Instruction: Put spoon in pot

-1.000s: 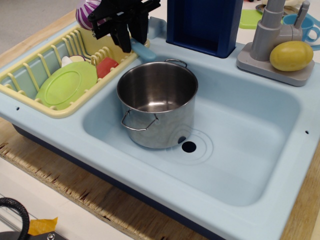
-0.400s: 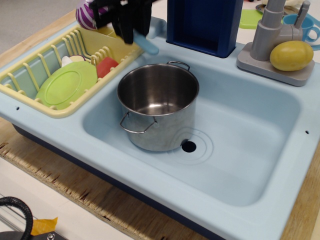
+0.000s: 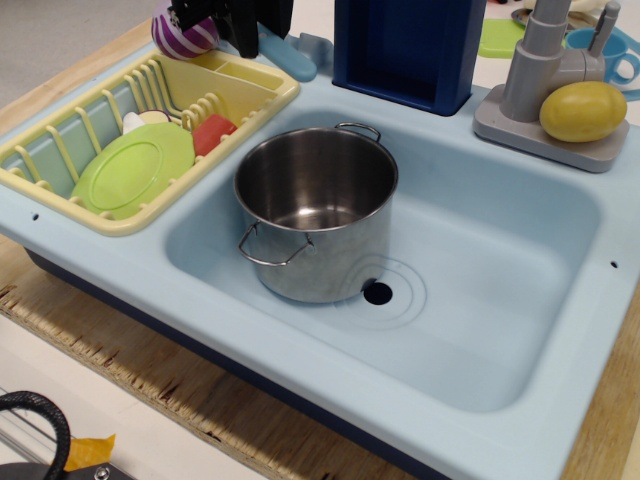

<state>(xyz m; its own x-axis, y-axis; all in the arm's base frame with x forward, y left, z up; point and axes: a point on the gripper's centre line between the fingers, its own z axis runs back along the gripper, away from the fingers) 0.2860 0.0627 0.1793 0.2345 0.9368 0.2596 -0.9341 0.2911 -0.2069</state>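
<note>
The shiny steel pot [image 3: 315, 210] stands upright and empty in the left part of the light blue sink basin [image 3: 500, 290]. My black gripper [image 3: 250, 38] is at the top left edge of the view, above the far corner of the dish rack, behind and left of the pot. It is shut on the light blue spoon [image 3: 291, 60], whose thick handle sticks out down and to the right of the fingers. The spoon's bowl is hidden behind the gripper. The spoon hangs clear of the sink rim.
A yellow dish rack [image 3: 60, 190] on the left holds a green plate [image 3: 130, 170] and a red piece [image 3: 212, 133]. A purple striped ball [image 3: 182, 36] sits behind it. A dark blue box [image 3: 408, 45], grey faucet [image 3: 545, 60], yellow lemon [image 3: 583, 110] and blue cup [image 3: 612, 52] line the back.
My gripper has risen and moved away toward the top edge, taking the spoon up off the sink rim. The pot has shifted slightly toward the drain.
</note>
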